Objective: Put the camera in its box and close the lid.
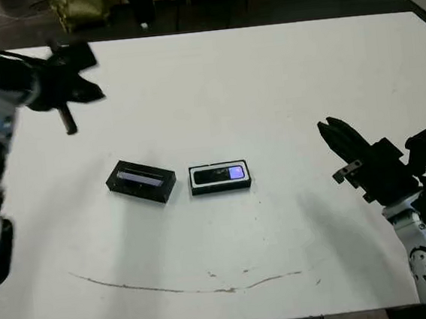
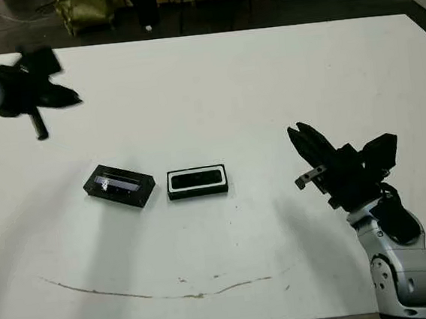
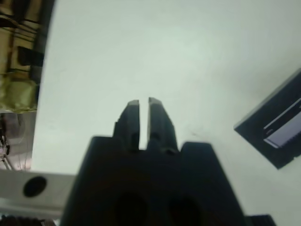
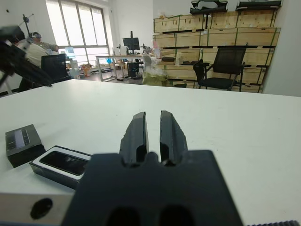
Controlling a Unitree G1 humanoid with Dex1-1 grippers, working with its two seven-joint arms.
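The box (image 1: 221, 186), a black tray with a white lining, sits mid-table. The camera (image 1: 218, 175) lies flat inside it, glossy face up, with a purple patch at its right end. The lid (image 1: 140, 181), black with a grey-blue window strip, rests on the table just left of the box, apart from it. My left gripper (image 1: 70, 128) hovers shut over the far left of the table, well behind the lid, holding nothing. My right gripper (image 1: 329, 126) is shut and empty, raised to the right of the box, its fingers (image 4: 136, 129) pointing past it toward the table's far edge.
A thin brown streak (image 1: 188, 288) runs along the table near its front edge. Beyond the far edge stand chairs, desks and stacked wooden crates, and a seated person (image 4: 37, 47) shows in the right wrist view.
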